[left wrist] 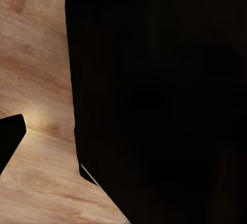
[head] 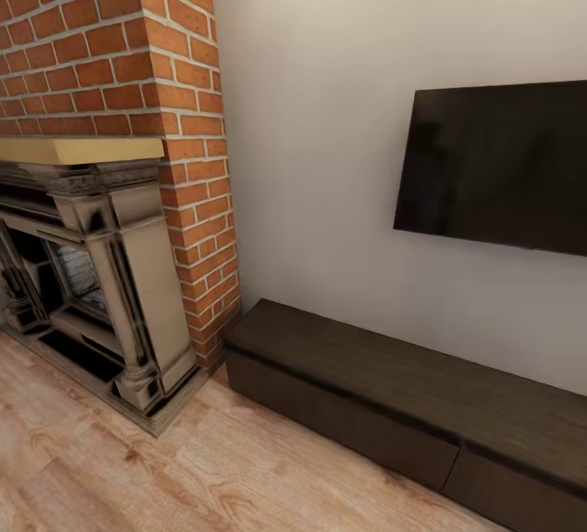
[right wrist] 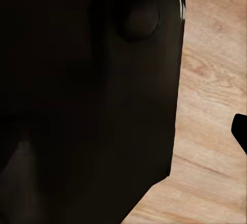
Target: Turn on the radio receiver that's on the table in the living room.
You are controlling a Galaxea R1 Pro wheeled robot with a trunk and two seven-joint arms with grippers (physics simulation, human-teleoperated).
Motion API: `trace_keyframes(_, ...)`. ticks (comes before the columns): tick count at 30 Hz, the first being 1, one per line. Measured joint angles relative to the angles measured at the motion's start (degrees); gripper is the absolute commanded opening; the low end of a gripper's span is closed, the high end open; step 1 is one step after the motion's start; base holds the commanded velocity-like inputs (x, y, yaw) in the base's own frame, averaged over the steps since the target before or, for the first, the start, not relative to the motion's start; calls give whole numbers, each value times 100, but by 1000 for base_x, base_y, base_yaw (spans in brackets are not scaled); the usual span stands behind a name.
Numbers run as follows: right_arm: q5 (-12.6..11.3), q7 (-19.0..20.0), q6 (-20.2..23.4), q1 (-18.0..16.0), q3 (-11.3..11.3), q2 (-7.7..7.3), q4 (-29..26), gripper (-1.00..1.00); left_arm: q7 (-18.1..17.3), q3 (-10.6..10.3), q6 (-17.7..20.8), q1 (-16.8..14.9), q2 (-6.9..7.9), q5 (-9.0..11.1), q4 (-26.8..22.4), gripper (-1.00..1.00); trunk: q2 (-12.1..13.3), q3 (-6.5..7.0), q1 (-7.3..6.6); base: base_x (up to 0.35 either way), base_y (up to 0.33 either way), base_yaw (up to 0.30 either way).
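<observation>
Head view: a red brick chimney breast [head: 122,50] rises at the left, with a pale yellow mantel shelf [head: 77,148] and a dark, ornate grey fireplace surround [head: 122,271] below it; beside it, against the beige wall [head: 326,108], hangs a flat black television screen [head: 497,165]; under that screen a long dark-brown wooden bench [head: 391,393] stands on the pale wood-plank floor [head: 122,467].

Left wrist view: a large black shape [left wrist: 164,100] sits close before the camera, plank floor beside it; whether the left gripper is open or closed I cannot tell.

Right wrist view: a dark rounded body [right wrist: 87,100] blocks most of the floor; the right gripper's state cannot be told either.
</observation>
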Motion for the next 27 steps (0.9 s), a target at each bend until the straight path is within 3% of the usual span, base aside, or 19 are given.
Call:
trace_keyframes(2, 61, 59, -61, 63, -36, -64, 4, 100, 17, 61, -61, 63, -38, -11, -61, 100, 1, 0, 0, 0, 0, 0)
trace_keyframes(6, 156, 85, -190, 195, -63, -48, 125, 100, 34, 77, -189, 194, -35, -23, -33, 100, 1, 0, 0, 0, 0, 0)
trace_keyframes(13, 167, 80, -414, 201, -122, -273, -102, 100, 68, 85, -217, 296, -32, 169, -257, 100, 1, 1, 1, 0, 0, -40)
trace_keyframes(18, 165, 79, -575, 199, -113, -434, -264, 100, 69, 85, -232, 296, -30, 330, -412, 100, 1, 1, 1, 0, 0, -244)
trace_keyframes(27, 173, 84, -684, 198, -89, -439, -287, 100, 66, 79, -234, 296, -35, 439, -419, 100, 1, 0, 1, 0, 0, -288)
